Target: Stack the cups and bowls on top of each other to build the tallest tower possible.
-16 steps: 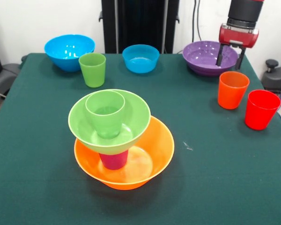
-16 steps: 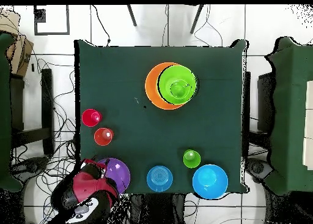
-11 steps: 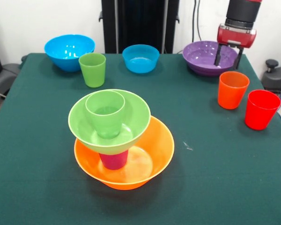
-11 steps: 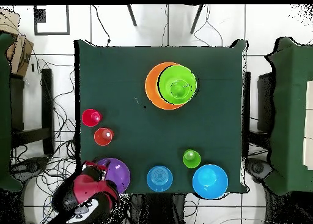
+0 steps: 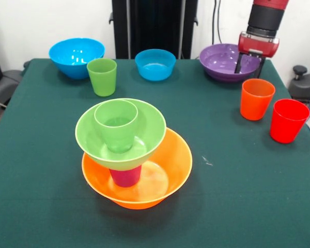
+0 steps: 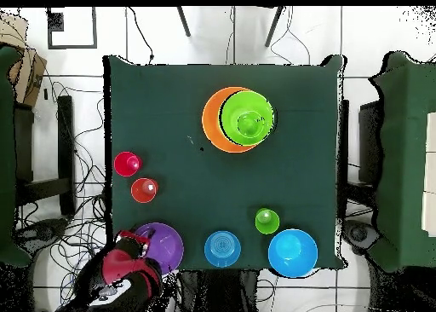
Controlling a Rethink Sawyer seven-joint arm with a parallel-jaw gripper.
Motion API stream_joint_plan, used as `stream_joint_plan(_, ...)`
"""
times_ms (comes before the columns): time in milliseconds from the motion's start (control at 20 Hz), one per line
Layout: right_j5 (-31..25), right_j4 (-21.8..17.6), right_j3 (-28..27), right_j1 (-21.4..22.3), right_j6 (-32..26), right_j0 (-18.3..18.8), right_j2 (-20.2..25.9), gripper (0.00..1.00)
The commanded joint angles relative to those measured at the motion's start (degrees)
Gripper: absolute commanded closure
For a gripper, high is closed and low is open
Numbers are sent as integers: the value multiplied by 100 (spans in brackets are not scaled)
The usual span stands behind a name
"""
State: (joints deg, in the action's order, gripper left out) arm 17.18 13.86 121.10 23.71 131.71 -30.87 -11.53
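A table (image 5: 237, 196) with a dark green cloth stands on a white tiled floor, with a white wall behind it and many cables around it; near the middle of the cloth is the tower (image 5: 129, 150): the big orange bowl (image 5: 170, 170) is the base, a magenta cup (image 5: 125, 176) stands inside it, the lime green bowl (image 5: 150, 129) rests tilted on that cup, and a green cup (image 5: 116, 124) stands in the green bowl. At the far edge in the front view are the large blue bowl (image 5: 76, 56), the second green cup (image 5: 102, 76) just beside it, the smaller blue bowl (image 5: 155, 64) and the wide purple bowl (image 5: 225, 62); the orange cup (image 5: 257, 98) and the red cup (image 5: 288, 120) stand close together, upright, near the purple bowl. The gripper (image 5: 249, 63) is at the rim of the purple bowl on the side of the orange cup; its two dark fingers (image 5: 239, 64) point down with one on each side of the rim and a gap between them; I cannot tell if they press the rim or are released. In the overhead view the gripper (image 6: 136, 240) covers the edge of the purple bowl (image 6: 166, 245).
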Motion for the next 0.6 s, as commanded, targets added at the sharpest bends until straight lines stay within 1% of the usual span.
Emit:
stream_joint_plan(50, 456, 493, -440, -648, 1279, -70, 515, 0)
stream_joint_plan(350, 583, 673, -602, -887, 1223, -67, 592, 0)
stream_joint_plan(450, 648, 668, -598, -906, 1253, -30, 614, 0)
stream_joint_plan(600, 490, 883, -623, -911, 1096, -257, 414, 0)
